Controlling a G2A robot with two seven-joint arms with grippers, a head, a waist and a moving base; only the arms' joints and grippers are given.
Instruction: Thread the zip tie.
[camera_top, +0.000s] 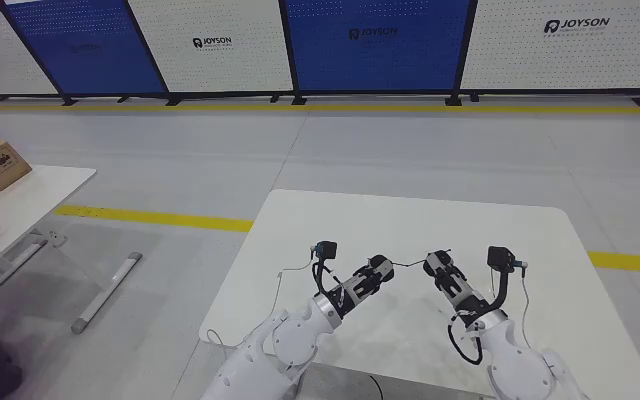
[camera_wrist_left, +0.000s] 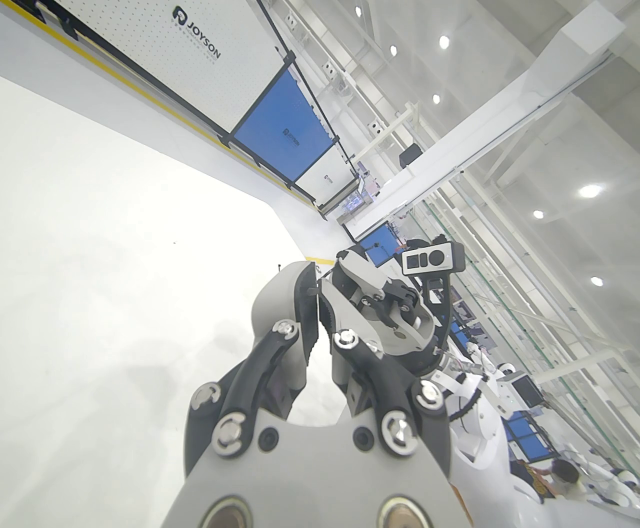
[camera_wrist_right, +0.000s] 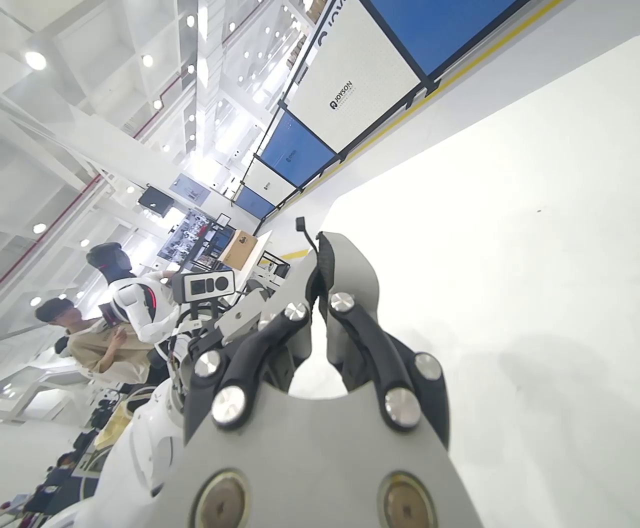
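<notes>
A thin black zip tie (camera_top: 407, 264) stretches in the air between my two grippers, well above the white table (camera_top: 500, 230). My left gripper (camera_top: 381, 266) is shut on one end of it, its pads (camera_wrist_left: 306, 295) pressed together. My right gripper (camera_top: 433, 264) is shut on the other end. In the right wrist view the zip tie's strap and small square head (camera_wrist_right: 300, 224) stick out past the closed fingertips of the right gripper (camera_wrist_right: 320, 245). The two grippers face each other tip to tip, a short gap apart, near the middle of the table.
The table's front edge (camera_top: 300, 350) lies close under both arms. Bare tabletop runs toward the far edge (camera_top: 410, 197). A second white table (camera_top: 40, 190) with a cardboard box (camera_top: 10, 165) stands at the left. Blue and white panels (camera_top: 380, 45) line the back.
</notes>
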